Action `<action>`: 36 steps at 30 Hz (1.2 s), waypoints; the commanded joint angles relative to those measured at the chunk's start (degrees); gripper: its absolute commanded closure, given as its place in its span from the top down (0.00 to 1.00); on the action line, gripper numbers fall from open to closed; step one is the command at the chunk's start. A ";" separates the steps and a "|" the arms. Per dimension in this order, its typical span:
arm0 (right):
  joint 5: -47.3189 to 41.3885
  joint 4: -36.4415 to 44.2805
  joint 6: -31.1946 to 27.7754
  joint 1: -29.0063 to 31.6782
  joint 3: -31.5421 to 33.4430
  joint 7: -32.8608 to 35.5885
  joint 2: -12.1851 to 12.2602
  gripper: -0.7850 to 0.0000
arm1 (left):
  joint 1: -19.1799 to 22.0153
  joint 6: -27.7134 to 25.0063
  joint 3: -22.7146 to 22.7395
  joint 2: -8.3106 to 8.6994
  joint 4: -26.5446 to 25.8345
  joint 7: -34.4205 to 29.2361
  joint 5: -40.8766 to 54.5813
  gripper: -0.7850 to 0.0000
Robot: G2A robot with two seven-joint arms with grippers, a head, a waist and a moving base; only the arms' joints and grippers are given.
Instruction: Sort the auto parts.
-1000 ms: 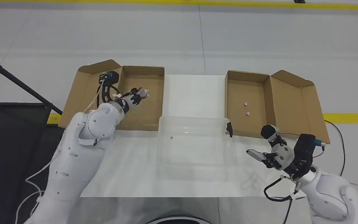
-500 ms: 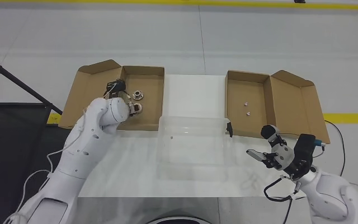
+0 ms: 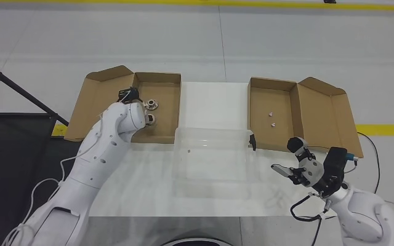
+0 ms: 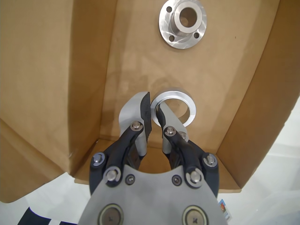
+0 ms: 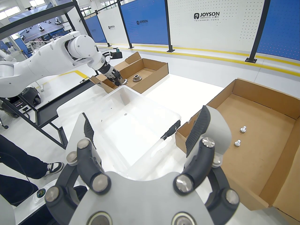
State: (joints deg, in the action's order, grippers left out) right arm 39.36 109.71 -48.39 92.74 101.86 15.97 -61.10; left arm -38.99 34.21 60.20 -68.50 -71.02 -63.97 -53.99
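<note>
We see the left hand [image 4: 153, 112] down inside the left box [image 4: 58, 47], closed on the wall of the ring [image 4: 173, 108], with one finger outside the wall and the other inside the bore. The ring lies flat on the box floor, near the flange [image 4: 182, 20] but apart from it.

A second ago this hand held the ring in the air above the box. Half a second ago it was already low over the floor, and now the ring has touched down. We judge the placement all but done: what is left is to let go and lift straight out, so that the inner finger does not drag the ring along or knock it into the flange.

The right hand [image 5: 144, 113] has not moved in that second. It hangs wide open over the tabletop [image 3: 209, 98], between the bin [image 3: 213, 128] and the right box [image 5: 257, 165], where two studs [image 5: 242, 129] lie. In the bin we make out only a small speck and cannot tell what it is, so the sorting looks close to finished.
</note>
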 commanded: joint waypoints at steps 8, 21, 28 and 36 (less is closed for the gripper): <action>0.00 0.00 0.00 0.00 0.00 0.00 0.00 1.00 | 0.14 0.45 0.67 -0.26 -0.28 0.23 -0.76 1.00; -0.17 -0.28 2.75 -0.21 -0.24 -2.13 -0.13 1.00 | -11.65 -2.71 9.90 0.49 -21.62 14.99 6.50 1.00; -2.44 -4.08 7.83 -1.52 0.12 -7.86 -0.50 1.00 | -22.99 -10.82 15.79 0.72 -33.11 32.98 10.99 1.00; -0.71 -12.09 14.12 -5.68 -0.43 -17.83 -1.21 1.00 | -31.96 -19.12 18.99 0.55 -38.61 48.00 13.56 1.00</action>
State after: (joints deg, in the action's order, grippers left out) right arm 38.67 99.01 -34.82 87.87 101.64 -0.22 -62.21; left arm -69.77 16.67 78.84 -67.94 -109.12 -18.00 -40.56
